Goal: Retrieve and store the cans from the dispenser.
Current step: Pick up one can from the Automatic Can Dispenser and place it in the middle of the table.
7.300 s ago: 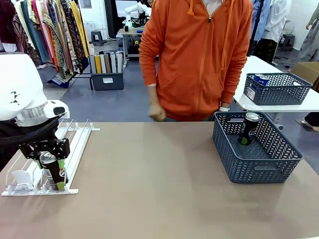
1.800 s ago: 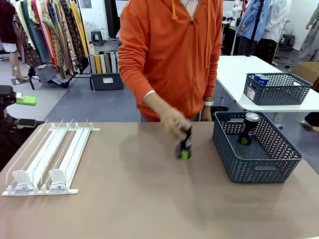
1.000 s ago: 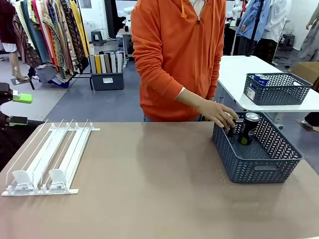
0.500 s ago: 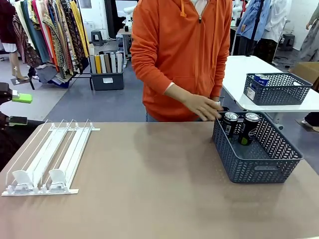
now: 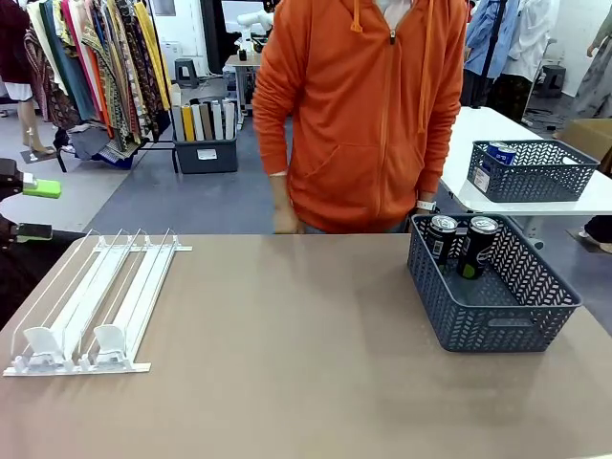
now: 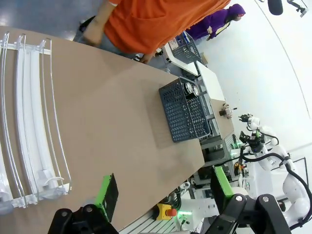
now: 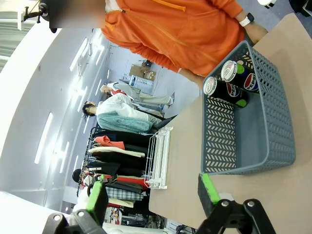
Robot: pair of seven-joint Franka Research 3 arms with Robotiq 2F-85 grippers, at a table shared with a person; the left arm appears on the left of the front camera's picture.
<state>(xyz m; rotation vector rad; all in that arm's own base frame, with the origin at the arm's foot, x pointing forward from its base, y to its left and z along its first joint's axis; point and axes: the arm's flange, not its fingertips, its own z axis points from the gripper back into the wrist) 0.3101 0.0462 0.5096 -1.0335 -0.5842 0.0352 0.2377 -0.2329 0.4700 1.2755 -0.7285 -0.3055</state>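
The white dispenser (image 5: pixel 91 304) lies at the table's left with no cans in its lanes; it also appears in the left wrist view (image 6: pixel 31 122) and the right wrist view (image 7: pixel 158 153). Two black Pepsi cans (image 5: pixel 442 237) (image 5: pixel 481 244) stand upright side by side in the back of the dark grey basket (image 5: pixel 497 320). The same cans (image 7: pixel 217 88) (image 7: pixel 239 75) show with the basket (image 7: pixel 273 131) from the right wrist, and from the left wrist I see the cans (image 6: pixel 187 87) in the basket (image 6: pixel 178 114). My left gripper (image 5: pixel 36 208) (image 6: pixel 165 190) hangs open, off the table's left edge. My right gripper (image 7: pixel 153 192) is open and holds nothing.
A person in an orange hoodie (image 5: pixel 373 115) stands at the far edge, both hands down beside the body. On a white table behind, a second grey basket (image 5: pixel 531 177) holds a blue can (image 5: pixel 500 151). Bare tabletop (image 5: pixel 287 344) stretches between dispenser and basket.
The person set a second black can into the basket beside the first, then drew the hand back to the body. My left gripper has risen and opened.
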